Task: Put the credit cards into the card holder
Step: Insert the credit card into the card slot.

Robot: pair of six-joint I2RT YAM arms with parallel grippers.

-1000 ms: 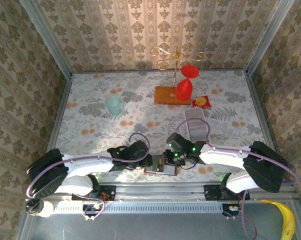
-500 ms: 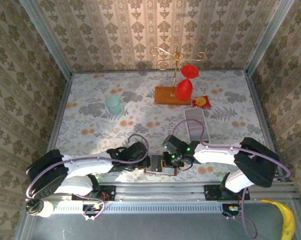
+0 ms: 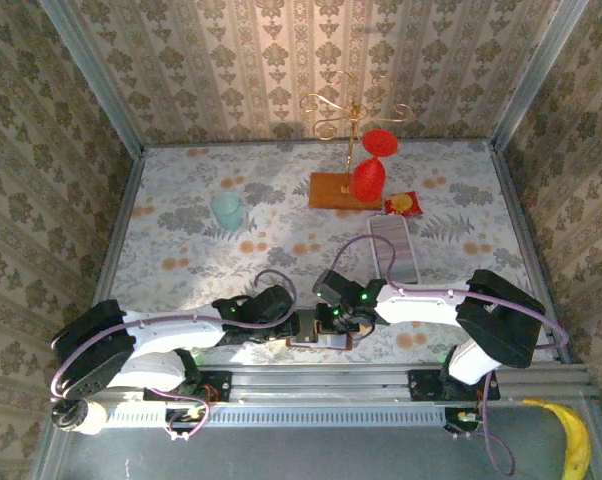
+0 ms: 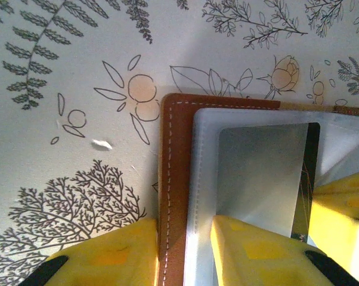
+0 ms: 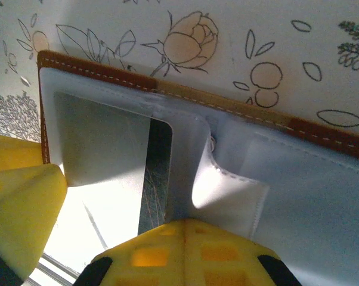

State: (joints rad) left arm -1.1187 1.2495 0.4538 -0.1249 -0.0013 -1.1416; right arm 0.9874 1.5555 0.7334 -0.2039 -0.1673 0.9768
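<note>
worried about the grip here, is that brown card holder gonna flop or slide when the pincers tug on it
Probably floppy: the card holder is thin stitched leather, and a grey pocket flap already curls up. It lies flat on a smooth printed tablecloth, so it may well slide. The left pincer straddling its edge should help steady it.

Card holder point(image 4: 175, 179) — orange-brown leather, pale stitching along the edge; inner pockets point(image 5: 299, 202) pale grey-white. Card point(image 4: 260, 173) in the pocket: silvery grey with a dark stripe on one side. Gripper fingers point(image 4: 257, 253) bright yellow. Table cover point(image 3: 181, 240) white, printed with grey ferns and orange flowers. Far side — teal cup point(image 3: 227, 209), red mesh ornaments point(image 3: 369, 178) on a gold stand point(image 3: 351, 110) with brown base, red-and-yellow packet point(image 3: 404, 204), white tray point(image 3: 395, 248). Walls point(image 3: 231, 70) beige damask stripes.
</note>
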